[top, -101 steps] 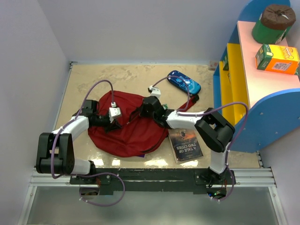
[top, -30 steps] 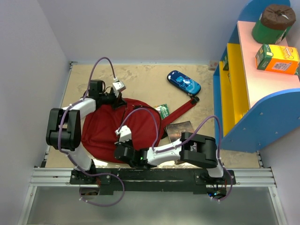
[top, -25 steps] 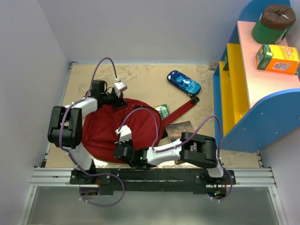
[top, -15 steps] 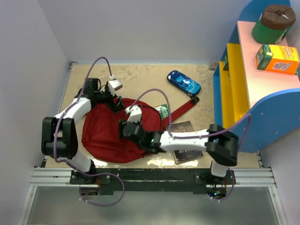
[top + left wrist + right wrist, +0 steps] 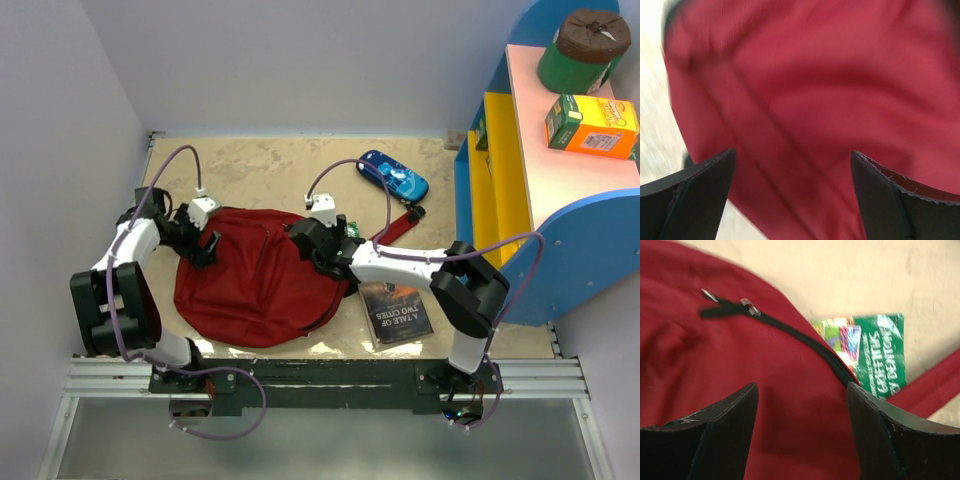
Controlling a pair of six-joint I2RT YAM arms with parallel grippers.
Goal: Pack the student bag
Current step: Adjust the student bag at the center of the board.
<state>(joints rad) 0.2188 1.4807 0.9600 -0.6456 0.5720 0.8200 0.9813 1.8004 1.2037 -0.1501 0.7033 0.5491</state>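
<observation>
Nearest the arm bases, a dark book lies flat on the bench, just right of the student bag. The bag, dark red and rounded, lies in the middle-left of the bench. The left gripper hangs over the bag's left edge with its jaws wide apart and nothing between them (only red fabric below). The right gripper stands over the bag's upper right part, jaws parted and empty, above the black zipper. A green packet pokes out from under the bag's edge there. Beyond, a red strap stretches toward the blue pencil case, near the shelf.
</observation>
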